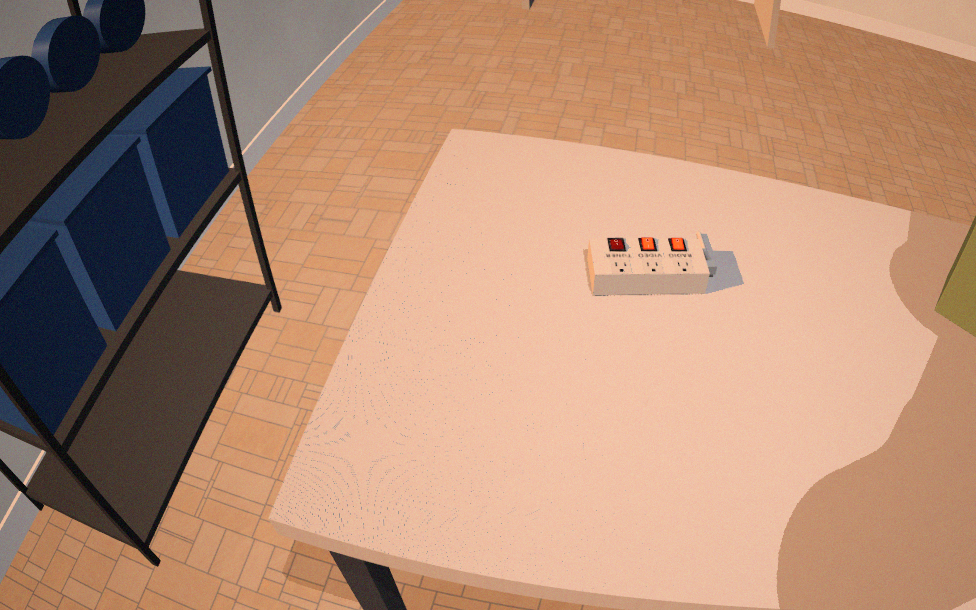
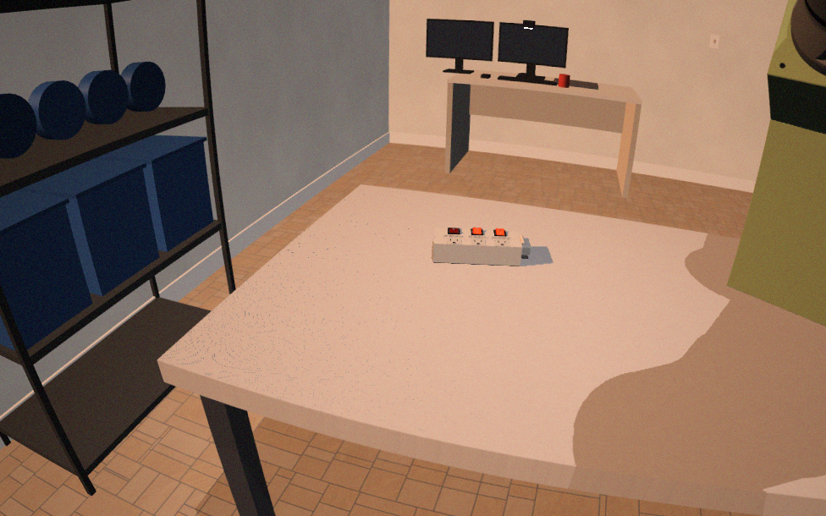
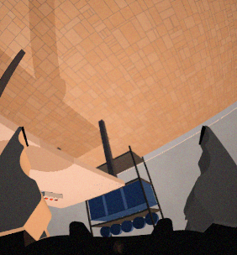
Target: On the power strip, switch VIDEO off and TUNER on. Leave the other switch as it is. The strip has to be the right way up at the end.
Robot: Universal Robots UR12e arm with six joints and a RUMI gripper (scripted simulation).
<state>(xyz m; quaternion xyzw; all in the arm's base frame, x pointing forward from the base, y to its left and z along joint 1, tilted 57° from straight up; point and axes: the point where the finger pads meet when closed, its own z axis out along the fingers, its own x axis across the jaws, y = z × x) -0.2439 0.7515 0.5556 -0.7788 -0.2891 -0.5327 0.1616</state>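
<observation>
Lying right way up mid-table (image 1: 476, 424), the strip (image 1: 647, 274) shows TUNER (image 1: 616, 244) dark at left, VIDEO (image 1: 647, 243) lit. End effector (image 3: 113, 176) hangs wide open, empty, well apart; approach from above, pressing each rocker squarely.

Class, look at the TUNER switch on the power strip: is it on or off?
Off. The TUNER switch is dark red, while the other two switches glow orange.

The pincer (image 3: 117, 176) has 2 broad dark grey fingers with faceted surfaces.
</observation>
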